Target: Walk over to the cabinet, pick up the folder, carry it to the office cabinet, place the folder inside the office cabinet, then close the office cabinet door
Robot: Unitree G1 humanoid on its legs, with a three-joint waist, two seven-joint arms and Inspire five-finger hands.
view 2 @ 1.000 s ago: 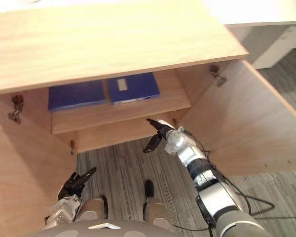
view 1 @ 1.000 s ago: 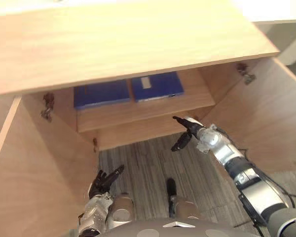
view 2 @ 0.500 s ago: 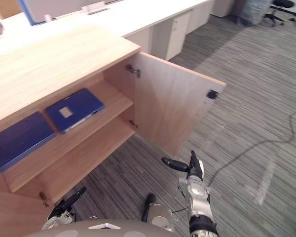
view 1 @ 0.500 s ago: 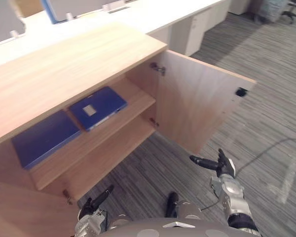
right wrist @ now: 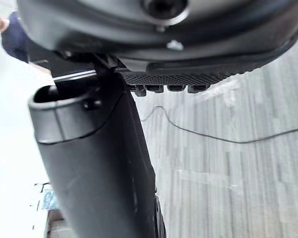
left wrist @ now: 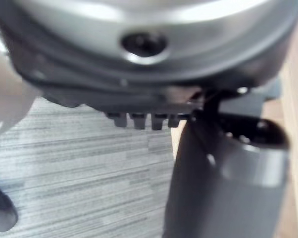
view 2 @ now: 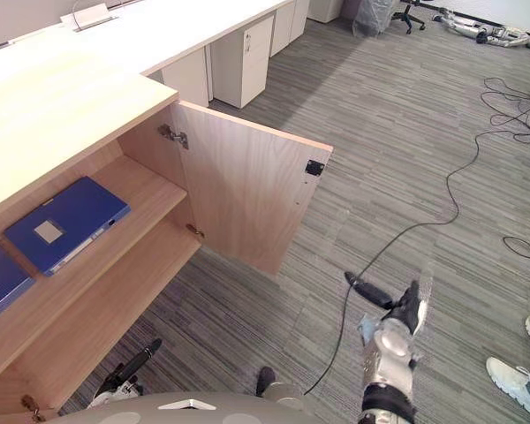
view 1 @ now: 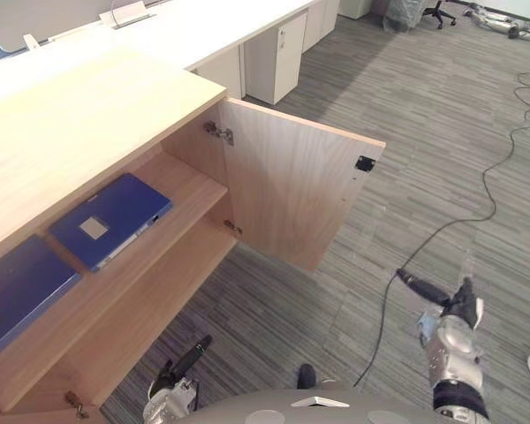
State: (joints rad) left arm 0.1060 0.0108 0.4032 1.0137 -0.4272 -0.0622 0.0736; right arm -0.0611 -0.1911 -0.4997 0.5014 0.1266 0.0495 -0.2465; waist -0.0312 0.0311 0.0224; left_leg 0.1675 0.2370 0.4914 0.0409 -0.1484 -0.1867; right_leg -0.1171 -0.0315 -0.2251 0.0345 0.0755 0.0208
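Observation:
A blue folder [view 1: 107, 220] with a pale label lies flat on the upper shelf of the open wooden office cabinet [view 1: 79, 124]. A second blue folder [view 1: 13, 293] lies to its left on the same shelf. The cabinet's right door [view 1: 287, 196] stands swung wide open. My right hand [view 1: 459, 307] hangs open and empty over the carpet, well to the right of the door and touching nothing. My left hand [view 1: 184, 367] is low in front of the lower shelf, fingers straight and empty.
The lower shelf [view 2: 97, 305] is bare. White desks with drawer pedestals [view 1: 269, 53] stand behind the cabinet. A person's white shoes [view 2: 517, 380] show at the lower right. Cables [view 2: 512, 97] lie on the grey carpet at the far right.
The camera has swung right, away from the cabinet front. My right hand has drawn back from the shelf edge and now hangs low over the carpet. Both folders stay on the shelf.

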